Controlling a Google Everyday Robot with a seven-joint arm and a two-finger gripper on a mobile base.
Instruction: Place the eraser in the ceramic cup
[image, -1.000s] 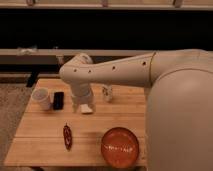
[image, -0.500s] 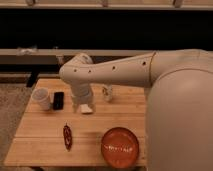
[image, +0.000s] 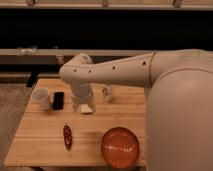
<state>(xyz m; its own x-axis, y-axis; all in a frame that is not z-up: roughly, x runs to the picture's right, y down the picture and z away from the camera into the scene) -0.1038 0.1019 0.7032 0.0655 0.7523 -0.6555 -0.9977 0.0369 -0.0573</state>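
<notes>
Near edge of the tabletop (image: 30, 150): a round orange-red bowl (image: 119, 147) sits at about 5 o'clock from the tabletop's middle, close to the front rim, with pale marks inside it.
Stick: a slender dark red stick (image: 67, 136) lies flat at 9 o'clock from the bowl, near it but apart, its length running roughly from 12 to 6.
Body: the robot's big white body (image: 180, 115) fills the 3 o'clock side and hides the right end of the tabletop.
Claw: the claw (image: 86, 108) is well above the middle of the tabletop, at the end of the arm, at about 4 o'clock from the eraser, near it but apart. It is partly open, not clenched.
Eraser: the black eraser (image: 58, 100) lies flat on the wood at about 10 o'clock from the tabletop's middle, outside the cup and just beside it, at the cup's 3 o'clock.
Cup: the white cup (image: 41, 98) stands upright near the left end, mouth up.
Small white thing: a small white thing (image: 107, 93) stands at 2 o'clock from the claw; what it is cannot be told.
Arm: the white arm (image: 115, 72) reaches from the body toward 9 o'clock, bends, and drops to the claw.
Background: a pale rail (image: 40, 52) crosses the dark wall at 12 o'clock.
</notes>
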